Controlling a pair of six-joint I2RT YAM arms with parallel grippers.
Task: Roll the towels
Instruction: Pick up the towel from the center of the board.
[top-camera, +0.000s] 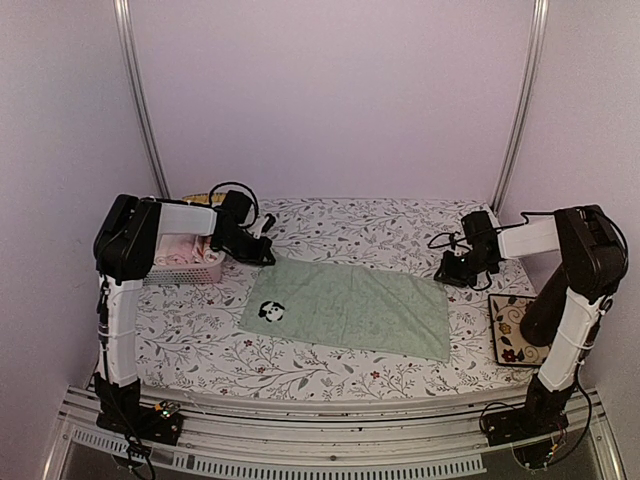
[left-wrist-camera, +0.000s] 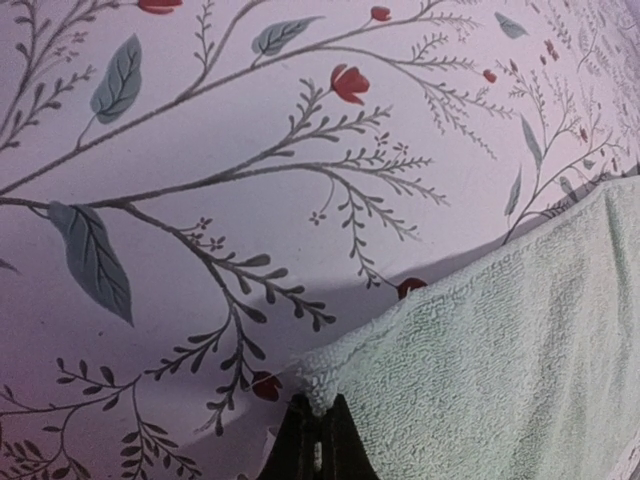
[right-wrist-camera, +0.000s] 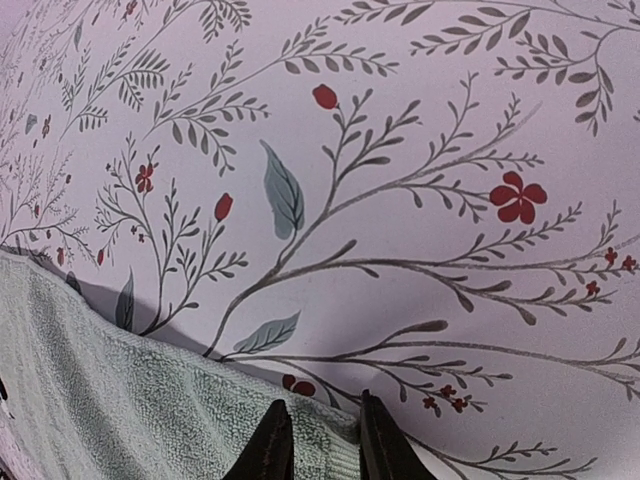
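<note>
Basket (top-camera: 185, 265) stands just left of the left gripper (top-camera: 268, 258); tablecloth (top-camera: 370, 225) beyond green towel (top-camera: 350, 305) lies open.

Centre of the surface (top-camera: 330, 225): flat towel (top-camera: 350, 308) lies spread out, long side running left to right. Its mark (top-camera: 270, 312) sits near the near left corner.

Far left of the surface: basket (top-camera: 190, 272), just left of the flat towel's far left corner. More towels lie in it.

Right edge: mat (top-camera: 515, 330), right of the flat towel and apart from it, partly behind the right arm.

The left gripper (top-camera: 262, 256) is at the flat towel's far left corner, between basket and towel. The right gripper (top-camera: 450, 272) is at the far right corner. In the right wrist view the towel's edge lies between the fingers (right-wrist-camera: 272, 445).
</note>
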